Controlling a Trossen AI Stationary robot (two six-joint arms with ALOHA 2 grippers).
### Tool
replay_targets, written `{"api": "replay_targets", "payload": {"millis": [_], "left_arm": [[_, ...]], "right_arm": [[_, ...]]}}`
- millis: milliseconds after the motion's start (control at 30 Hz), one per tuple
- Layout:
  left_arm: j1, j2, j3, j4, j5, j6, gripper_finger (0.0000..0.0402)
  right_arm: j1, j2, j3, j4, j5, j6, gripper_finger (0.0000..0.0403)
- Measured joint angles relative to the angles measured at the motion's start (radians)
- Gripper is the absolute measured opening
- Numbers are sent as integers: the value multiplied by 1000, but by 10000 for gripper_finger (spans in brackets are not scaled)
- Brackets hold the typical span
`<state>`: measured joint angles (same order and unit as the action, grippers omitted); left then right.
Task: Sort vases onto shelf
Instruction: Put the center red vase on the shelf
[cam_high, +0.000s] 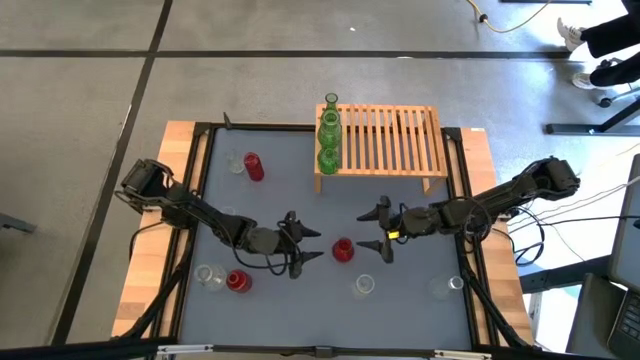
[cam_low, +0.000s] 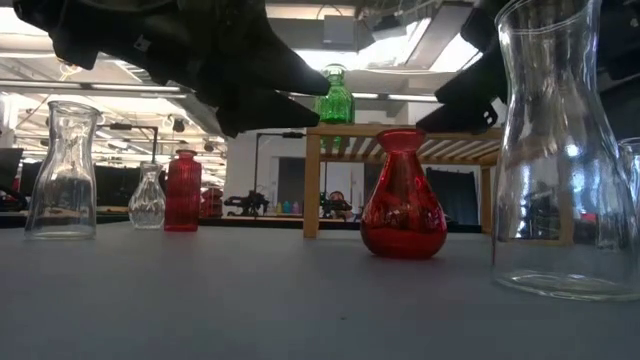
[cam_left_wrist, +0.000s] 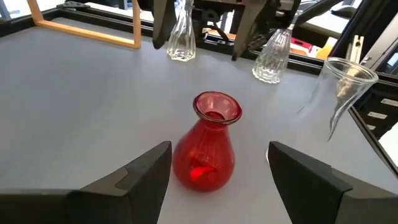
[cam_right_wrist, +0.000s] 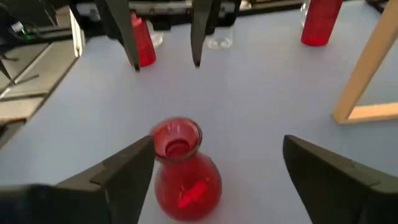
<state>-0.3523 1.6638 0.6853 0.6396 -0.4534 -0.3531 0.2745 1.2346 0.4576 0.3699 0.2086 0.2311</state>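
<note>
A squat red vase (cam_high: 343, 250) stands upright on its base on the grey mat, mid-table, between my two grippers. From the left my left gripper (cam_high: 314, 245) faces it, open, its fingertips (cam_left_wrist: 155, 163) just short of the vase (cam_left_wrist: 205, 149). My right gripper (cam_high: 370, 231) faces it from the right, also open, and the vase (cam_right_wrist: 185, 177) stands close to one finger (cam_right_wrist: 127, 171). No hold shows. The slatted wooden shelf (cam_high: 390, 140) stands at the far edge, with green vases (cam_high: 328, 135) on its left end.
A tall red vase (cam_high: 254, 166) and a clear one (cam_high: 235, 163) stand at the far left. At the near left are a clear vase (cam_high: 209, 276) and a red one (cam_high: 238, 282). More clear vases (cam_high: 363, 286) (cam_high: 441, 288) stand near the front edge.
</note>
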Motion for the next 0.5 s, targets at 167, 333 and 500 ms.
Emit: {"api": "replay_targets", "payload": {"millis": [167,333,500], "left_arm": [[-2,0,0,0,0,-5,261],[-2,0,0,1,-2,-18,261],[-2,0,0,0,-13,-29,261]], "right_arm": [[0,0,0,-5,12,12,354],[0,43,0,81,3,-7,346],[0,145,0,211,-44,-62,343]]}}
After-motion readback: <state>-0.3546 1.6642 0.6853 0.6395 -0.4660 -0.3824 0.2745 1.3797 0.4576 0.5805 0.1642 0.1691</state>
